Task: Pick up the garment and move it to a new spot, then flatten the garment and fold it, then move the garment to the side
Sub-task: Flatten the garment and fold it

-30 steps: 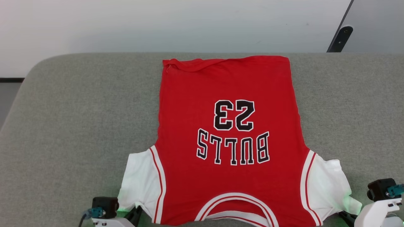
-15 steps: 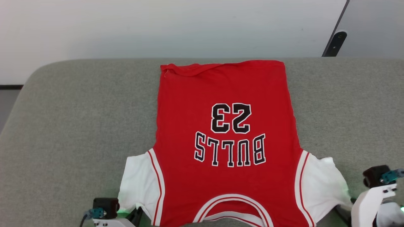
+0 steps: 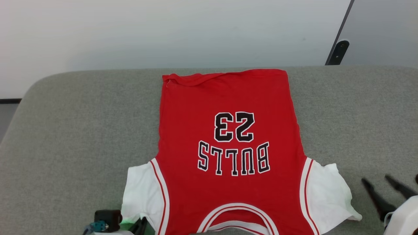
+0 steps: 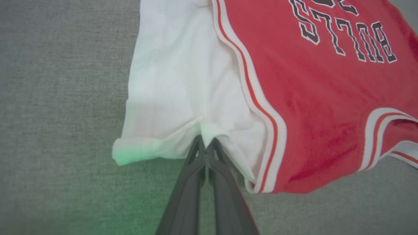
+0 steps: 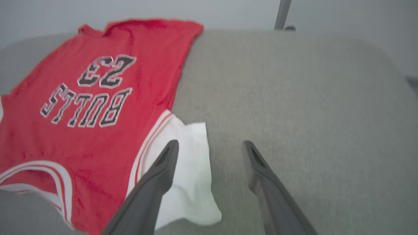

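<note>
The garment [image 3: 228, 143], a red jersey with white sleeves and upside-down "BULLS 23" lettering, lies spread face up on a grey cushion [image 3: 65, 130], collar toward me. My left gripper [image 4: 205, 143] is shut on the hem of the left white sleeve [image 4: 176, 85], pinching a small fold; it also peeks in at the head view's bottom edge as the left gripper [image 3: 143, 222]. My right gripper [image 3: 375, 179] stands open just right of the right sleeve [image 3: 326, 192], apart from it. In the right wrist view the right gripper [image 5: 209, 144] has nothing between its fingers, and the garment [image 5: 85, 107] lies left of it.
The cushion [image 5: 294, 98] stretches wide on both sides of the jersey, with rounded far corners. A pale wall [image 3: 163, 29] rises behind it, and a dark slanted post [image 3: 336, 52] stands at the back right. A strip of floor [image 3: 5, 114] shows past the cushion's left edge.
My right gripper has opened, let go of the right sleeve and drawn off to the right; the sleeve now lies flat. The left gripper keeps its hold. The head camera has shifted.
</note>
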### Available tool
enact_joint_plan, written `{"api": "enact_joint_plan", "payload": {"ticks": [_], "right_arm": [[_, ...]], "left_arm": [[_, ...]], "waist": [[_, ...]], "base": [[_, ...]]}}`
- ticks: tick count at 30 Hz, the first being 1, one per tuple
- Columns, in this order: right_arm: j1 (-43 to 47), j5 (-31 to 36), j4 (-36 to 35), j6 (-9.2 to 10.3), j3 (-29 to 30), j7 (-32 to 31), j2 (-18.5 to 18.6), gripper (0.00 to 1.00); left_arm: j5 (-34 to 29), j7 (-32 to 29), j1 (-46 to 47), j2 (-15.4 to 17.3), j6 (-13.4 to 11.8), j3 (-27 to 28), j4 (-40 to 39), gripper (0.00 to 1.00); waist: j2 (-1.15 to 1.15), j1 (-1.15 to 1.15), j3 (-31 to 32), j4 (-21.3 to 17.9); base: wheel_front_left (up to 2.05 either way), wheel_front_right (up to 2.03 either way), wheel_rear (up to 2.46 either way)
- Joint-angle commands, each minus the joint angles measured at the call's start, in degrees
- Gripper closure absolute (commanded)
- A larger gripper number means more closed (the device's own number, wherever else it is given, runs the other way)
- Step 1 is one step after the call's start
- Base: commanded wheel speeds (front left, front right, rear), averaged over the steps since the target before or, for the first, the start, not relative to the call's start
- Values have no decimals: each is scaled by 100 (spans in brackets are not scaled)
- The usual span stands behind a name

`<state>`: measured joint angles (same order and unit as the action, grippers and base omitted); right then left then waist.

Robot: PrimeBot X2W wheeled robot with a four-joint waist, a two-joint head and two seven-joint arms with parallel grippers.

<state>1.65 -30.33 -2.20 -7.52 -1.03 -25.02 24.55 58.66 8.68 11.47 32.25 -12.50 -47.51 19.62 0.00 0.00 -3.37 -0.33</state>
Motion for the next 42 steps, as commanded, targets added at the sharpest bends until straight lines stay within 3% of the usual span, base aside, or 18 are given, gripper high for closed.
{"api": "enact_joint_plan", "payload": {"ticks": [1,7,11,16,28,35,42], "right_arm": [[92,98,-180,7,83,344,-16,0],[-244,755,-453,7,104,1900,-22,0],[-918,1076,-93,7,-60,2339,-54,0],[-2172,997,713,7,-338,1959,244,0],[-4956,247,2807,7,-1445,443,1381,0],[-5921,-275,4082,7,-1752,-511,1460,0],[-6497,-207,5197,7,-1724,-1195,1480,0]], "left_arm": [[-4,67,-31,-15,12,40,-6,100],[-97,205,153,-65,16,71,-52,100],[-237,250,396,-160,91,19,-25,100],[-496,274,922,-411,260,-129,52,100],[-1019,458,2084,-1324,757,-453,401,100],[-1212,593,2373,-1754,1002,-491,629,100],[-1371,623,2361,-2073,1207,-446,893,100]], "waist": [[0,0,-17,11],[0,0,-186,110],[0,0,-362,319],[0,0,-744,781],[0,0,-1894,2012],[0,0,-2276,2502],[0,0,-2411,2859]], "base": [[0,0,0],[0,0,0],[0,0,0],[0,0,0],[0,0,0],[0,0,0],[0,0,0]]}}
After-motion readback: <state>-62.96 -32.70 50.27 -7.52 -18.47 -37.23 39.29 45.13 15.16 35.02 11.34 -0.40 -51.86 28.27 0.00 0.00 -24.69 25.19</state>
